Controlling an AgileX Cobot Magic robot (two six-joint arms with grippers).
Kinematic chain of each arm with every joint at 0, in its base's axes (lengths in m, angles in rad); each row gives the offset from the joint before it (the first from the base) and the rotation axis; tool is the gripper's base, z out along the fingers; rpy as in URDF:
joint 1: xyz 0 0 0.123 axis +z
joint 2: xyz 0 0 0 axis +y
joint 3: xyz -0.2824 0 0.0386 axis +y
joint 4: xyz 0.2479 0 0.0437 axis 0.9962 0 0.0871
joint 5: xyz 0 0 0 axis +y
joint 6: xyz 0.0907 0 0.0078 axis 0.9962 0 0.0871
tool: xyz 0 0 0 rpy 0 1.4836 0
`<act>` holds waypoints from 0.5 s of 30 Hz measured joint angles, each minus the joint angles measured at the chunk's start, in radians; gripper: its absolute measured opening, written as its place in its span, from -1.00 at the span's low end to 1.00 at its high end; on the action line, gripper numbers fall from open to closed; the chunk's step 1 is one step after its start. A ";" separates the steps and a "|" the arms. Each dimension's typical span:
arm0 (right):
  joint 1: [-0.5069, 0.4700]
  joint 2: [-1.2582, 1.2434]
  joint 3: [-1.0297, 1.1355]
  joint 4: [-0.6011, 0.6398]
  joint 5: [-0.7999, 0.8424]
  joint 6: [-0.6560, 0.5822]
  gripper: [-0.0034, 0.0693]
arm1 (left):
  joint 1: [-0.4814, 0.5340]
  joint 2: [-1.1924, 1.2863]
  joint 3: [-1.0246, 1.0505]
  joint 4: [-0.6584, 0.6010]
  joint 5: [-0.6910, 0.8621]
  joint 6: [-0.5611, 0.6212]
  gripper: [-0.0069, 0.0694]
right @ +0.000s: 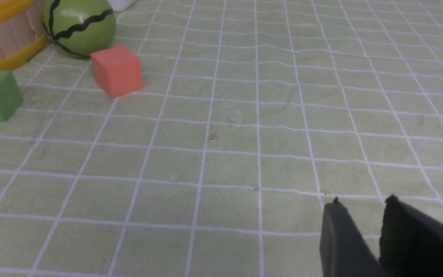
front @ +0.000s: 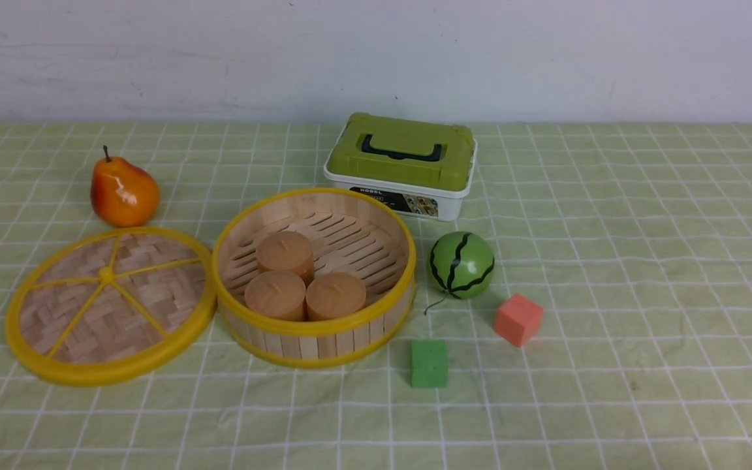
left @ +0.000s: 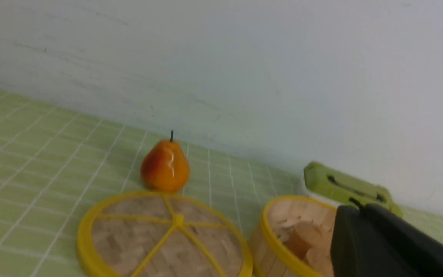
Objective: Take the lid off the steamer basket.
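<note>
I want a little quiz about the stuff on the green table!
1. True or false: the lid is off the steamer basket.
2. How many brown round blocks sit in the basket?
3. Which is nearest the watermelon ball: A pear, B pink cube, C lid?

Key: 1 true, it lies on the cloth beside the basket; 2 three; 3 B.

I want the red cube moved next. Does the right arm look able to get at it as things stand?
Probably yes. The red cube stands alone on the cloth, apart from the toy watermelon and green block. The right claw holds nothing, with bare cloth between it and the cube.
</note>
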 joint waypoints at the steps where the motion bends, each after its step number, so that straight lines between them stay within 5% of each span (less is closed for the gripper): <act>1: 0.000 0.000 0.000 0.000 0.000 0.000 -0.50 | 0.000 -0.003 0.040 -0.001 -0.011 0.000 -0.85; 10: 0.000 0.000 0.000 0.000 0.000 0.000 -0.46 | 0.000 -0.002 0.152 -0.037 0.153 0.043 -0.85; 15: 0.000 0.000 0.000 0.000 0.000 0.000 -0.46 | 0.000 -0.002 0.152 -0.085 0.230 0.165 -0.85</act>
